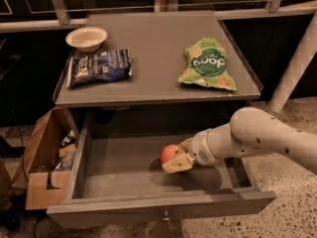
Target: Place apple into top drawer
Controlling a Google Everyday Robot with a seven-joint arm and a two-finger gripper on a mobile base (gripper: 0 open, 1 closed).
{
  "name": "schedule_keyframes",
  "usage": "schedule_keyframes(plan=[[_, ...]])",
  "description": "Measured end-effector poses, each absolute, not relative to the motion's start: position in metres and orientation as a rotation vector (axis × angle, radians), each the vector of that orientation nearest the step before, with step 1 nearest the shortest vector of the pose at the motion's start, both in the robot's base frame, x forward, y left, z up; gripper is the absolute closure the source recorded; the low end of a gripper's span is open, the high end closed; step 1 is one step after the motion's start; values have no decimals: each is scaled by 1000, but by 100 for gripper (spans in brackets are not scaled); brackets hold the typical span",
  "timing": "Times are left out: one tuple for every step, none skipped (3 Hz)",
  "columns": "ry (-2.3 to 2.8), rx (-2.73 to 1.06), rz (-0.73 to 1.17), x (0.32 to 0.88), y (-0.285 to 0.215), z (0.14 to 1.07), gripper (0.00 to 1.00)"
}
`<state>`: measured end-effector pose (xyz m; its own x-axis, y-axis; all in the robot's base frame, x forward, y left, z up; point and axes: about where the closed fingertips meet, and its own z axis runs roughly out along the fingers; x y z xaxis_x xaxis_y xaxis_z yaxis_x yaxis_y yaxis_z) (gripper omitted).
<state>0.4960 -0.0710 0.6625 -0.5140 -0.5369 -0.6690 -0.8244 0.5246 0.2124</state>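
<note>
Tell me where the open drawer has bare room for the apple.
In the top drawer the left half is bare, from its left wall to the apple, which the gripper holds right of centre. The right end is crowded by the arm.

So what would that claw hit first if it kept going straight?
The claw, holding the apple inside the top drawer, would probably reach the drawer's floor; depth is unclear.

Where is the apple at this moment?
In the camera view, the apple sits in the gripper, which reaches in from the picture's right, inside the open top drawer, right of its centre, below the green snack bag on the cabinet top.
</note>
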Motion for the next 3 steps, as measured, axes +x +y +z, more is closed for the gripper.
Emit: schedule_keyframes(plan=[[2242,-1111,746,492,-63,648,100],[2243,-1111,746,492,-63,648,100],[2270,-1092,756,489,-58,631,100]])
